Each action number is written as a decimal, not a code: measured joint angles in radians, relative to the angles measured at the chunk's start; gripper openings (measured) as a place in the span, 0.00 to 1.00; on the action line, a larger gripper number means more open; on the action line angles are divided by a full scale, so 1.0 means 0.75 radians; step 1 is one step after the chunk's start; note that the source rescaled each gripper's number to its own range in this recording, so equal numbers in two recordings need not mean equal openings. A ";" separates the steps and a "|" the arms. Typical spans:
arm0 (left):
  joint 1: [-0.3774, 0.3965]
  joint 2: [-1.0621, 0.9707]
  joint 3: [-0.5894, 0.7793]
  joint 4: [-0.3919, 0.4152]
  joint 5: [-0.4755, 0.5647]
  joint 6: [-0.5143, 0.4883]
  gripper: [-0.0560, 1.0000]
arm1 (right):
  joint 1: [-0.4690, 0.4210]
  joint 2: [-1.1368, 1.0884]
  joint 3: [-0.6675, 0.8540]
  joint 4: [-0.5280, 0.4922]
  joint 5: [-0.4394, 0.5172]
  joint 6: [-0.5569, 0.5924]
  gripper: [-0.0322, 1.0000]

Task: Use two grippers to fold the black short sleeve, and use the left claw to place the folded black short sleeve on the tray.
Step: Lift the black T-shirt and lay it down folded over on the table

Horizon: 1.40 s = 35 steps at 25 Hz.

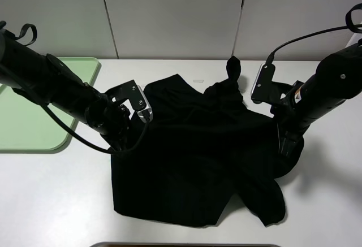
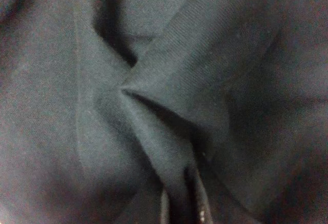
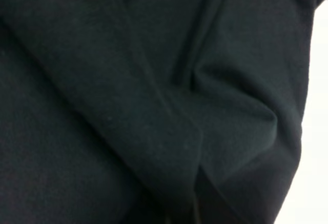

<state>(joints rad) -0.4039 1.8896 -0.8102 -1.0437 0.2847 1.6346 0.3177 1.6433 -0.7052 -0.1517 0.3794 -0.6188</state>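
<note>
Fabric of the black short sleeve (image 1: 192, 162) (matte, softly creased) sits pinched tight in left pincer (image 2: 185, 203) and right pincer (image 3: 183, 215).

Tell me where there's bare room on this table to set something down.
Bare table lies front-left, below the tray and left of the black short sleeve; another patch is front-right, beyond the shirt's hem. The tray's visible floor is bare. The middle is crowded: left gripper and right gripper grip the shirt's sides.

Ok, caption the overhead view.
Left end effector and right end effector grip crumpled black fabric T-shirt beside mint-green plastic tray.
</note>
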 joint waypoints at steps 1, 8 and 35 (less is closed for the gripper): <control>0.000 -0.005 0.000 0.000 0.003 -0.010 0.06 | 0.000 -0.017 0.000 0.000 0.001 0.007 0.03; 0.000 -0.187 0.001 0.000 0.043 -0.031 0.06 | 0.000 -0.207 0.000 -0.003 0.003 0.065 0.03; -0.005 -1.583 0.002 0.113 0.262 -0.286 0.06 | 0.015 -1.431 -0.073 -0.097 0.050 0.261 0.03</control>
<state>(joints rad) -0.4078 0.7023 -0.8085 -0.9592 0.4813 1.4204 0.3287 0.5699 -0.7603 -0.2240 0.4166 -0.4233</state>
